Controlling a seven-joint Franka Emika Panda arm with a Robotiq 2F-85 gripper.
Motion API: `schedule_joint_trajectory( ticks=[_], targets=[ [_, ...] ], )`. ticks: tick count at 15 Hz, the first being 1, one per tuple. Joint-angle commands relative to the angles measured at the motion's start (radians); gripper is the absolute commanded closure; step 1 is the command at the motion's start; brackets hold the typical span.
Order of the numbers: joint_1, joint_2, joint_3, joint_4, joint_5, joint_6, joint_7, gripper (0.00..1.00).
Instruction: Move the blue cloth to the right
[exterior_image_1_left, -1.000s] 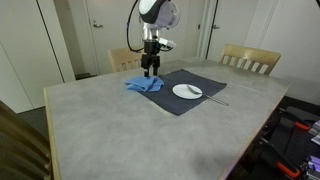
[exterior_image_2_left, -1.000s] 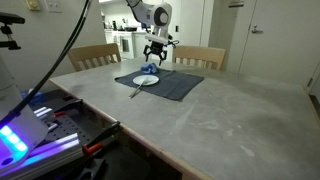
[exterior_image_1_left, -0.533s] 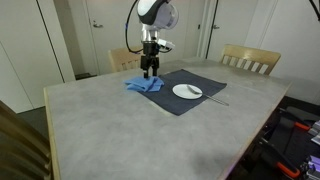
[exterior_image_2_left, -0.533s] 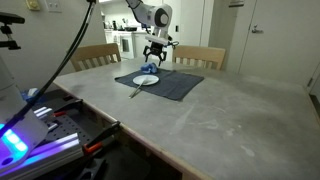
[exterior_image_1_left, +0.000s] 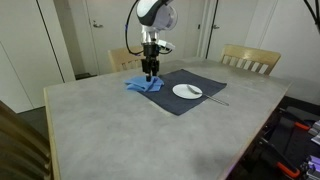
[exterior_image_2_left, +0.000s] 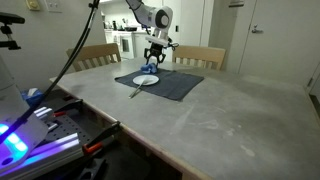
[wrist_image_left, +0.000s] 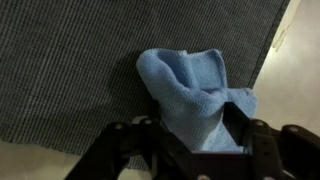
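The blue cloth (exterior_image_1_left: 143, 86) lies bunched at the corner of a dark grey placemat (exterior_image_1_left: 185, 104) on the table; it also shows in an exterior view (exterior_image_2_left: 150, 70). My gripper (exterior_image_1_left: 150, 73) points straight down onto the cloth's top. In the wrist view the cloth (wrist_image_left: 190, 85) is gathered into a fold between the two fingers of my gripper (wrist_image_left: 192, 135), which are closing on it from both sides. The placemat (wrist_image_left: 70, 70) fills the left of that view.
A white plate (exterior_image_1_left: 187, 91) sits on the placemat, with a utensil (exterior_image_1_left: 217, 99) resting partly on it. Wooden chairs (exterior_image_1_left: 125, 58) (exterior_image_1_left: 248, 58) stand at the far side of the grey table (exterior_image_1_left: 120, 130). In an exterior view the plate (exterior_image_2_left: 146, 80) lies just in front of my gripper.
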Motion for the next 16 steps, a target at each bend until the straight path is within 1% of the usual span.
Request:
schedule_joint_trajectory(
  ticks=[1, 2, 3, 6, 7, 9, 10, 12, 16],
  targets=[
    [-0.008, 0.029, 0.012, 0.059, 0.007, -0.050, -0.002, 0.62],
    [-0.009, 0.030, 0.013, 0.062, 0.008, -0.052, -0.002, 0.68],
    [-0.010, 0.029, 0.013, 0.064, 0.009, -0.054, -0.003, 0.77],
    [-0.029, 0.020, 0.031, 0.062, 0.040, -0.047, -0.018, 0.96],
    [-0.034, 0.016, 0.037, 0.062, 0.053, -0.045, -0.023, 0.99],
    [-0.053, 0.004, 0.053, 0.062, 0.084, -0.050, -0.045, 1.00],
    [-0.071, -0.002, 0.068, 0.060, 0.108, -0.053, -0.066, 0.98],
    [-0.094, -0.016, 0.081, 0.051, 0.139, -0.054, -0.087, 0.98],
    [-0.144, -0.058, 0.081, 0.018, 0.172, -0.073, -0.109, 0.98]
  ],
)
